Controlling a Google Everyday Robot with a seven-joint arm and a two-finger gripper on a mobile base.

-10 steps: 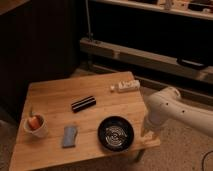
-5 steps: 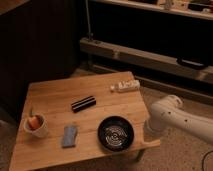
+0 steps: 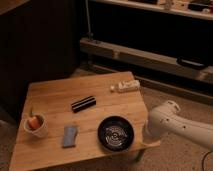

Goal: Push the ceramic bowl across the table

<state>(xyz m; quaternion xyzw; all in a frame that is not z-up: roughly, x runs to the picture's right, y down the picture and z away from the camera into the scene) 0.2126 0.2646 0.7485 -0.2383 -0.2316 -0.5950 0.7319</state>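
Note:
The ceramic bowl (image 3: 116,133) is glossy black with pale rings inside. It sits near the front right edge of the light-brown wooden table (image 3: 65,95). My white arm (image 3: 170,122) reaches in from the right. Its gripper (image 3: 148,134) is low at the table's front right corner, just right of the bowl and about a hand's breadth above the tabletop. The arm's own bulk hides most of the gripper.
A white cup with orange contents (image 3: 36,125) stands at the front left. A blue sponge (image 3: 69,136) lies left of the bowl. A black bar-shaped object (image 3: 83,103) lies mid-table. A small white object (image 3: 125,86) lies at the back right edge. Dark shelving stands behind.
My arm has sunk lower and drawn slightly to the right beside the table's right corner. The bowl and the other objects have not moved.

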